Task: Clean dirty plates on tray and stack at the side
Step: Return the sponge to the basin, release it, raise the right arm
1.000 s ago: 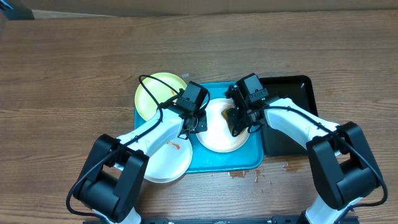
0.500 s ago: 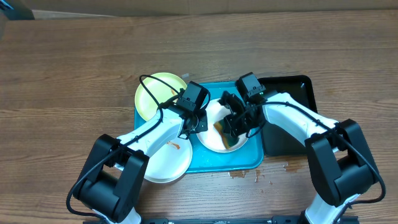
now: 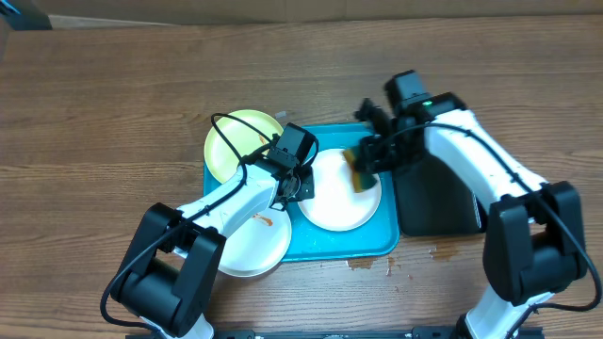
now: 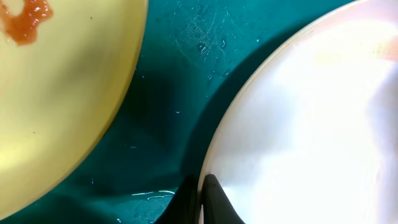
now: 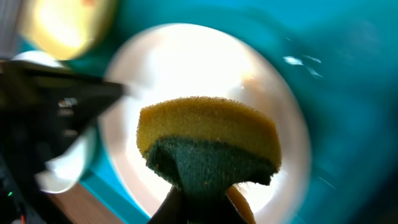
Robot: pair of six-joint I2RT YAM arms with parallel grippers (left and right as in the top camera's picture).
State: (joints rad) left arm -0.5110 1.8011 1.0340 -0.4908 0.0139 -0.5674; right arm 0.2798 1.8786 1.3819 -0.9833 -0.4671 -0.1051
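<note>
On the turquoise tray (image 3: 320, 243) lies a white plate (image 3: 330, 202). My left gripper (image 3: 302, 187) is shut on its left rim; the left wrist view shows the dark fingertips (image 4: 200, 200) pinching that rim (image 4: 298, 124). My right gripper (image 3: 367, 158) is shut on a yellow-and-green sponge (image 3: 358, 173), held above the plate's right edge. In the right wrist view the sponge (image 5: 208, 140) hangs over the white plate (image 5: 186, 68). A pale yellow-green plate (image 3: 236, 141) with an orange smear (image 4: 25, 15) overlaps the tray's far left corner. Another white plate (image 3: 250, 243), smeared orange, sits at the tray's near left.
A black tray (image 3: 438, 202) lies right of the turquoise one, under my right arm. Brown smears (image 3: 363, 264) mark the wooden table just in front of the turquoise tray. Cables loop over the yellow-green plate.
My right gripper has lifted the sponge off the white plate's middle and carried it back and right, toward the black tray. The left arm has not moved.
</note>
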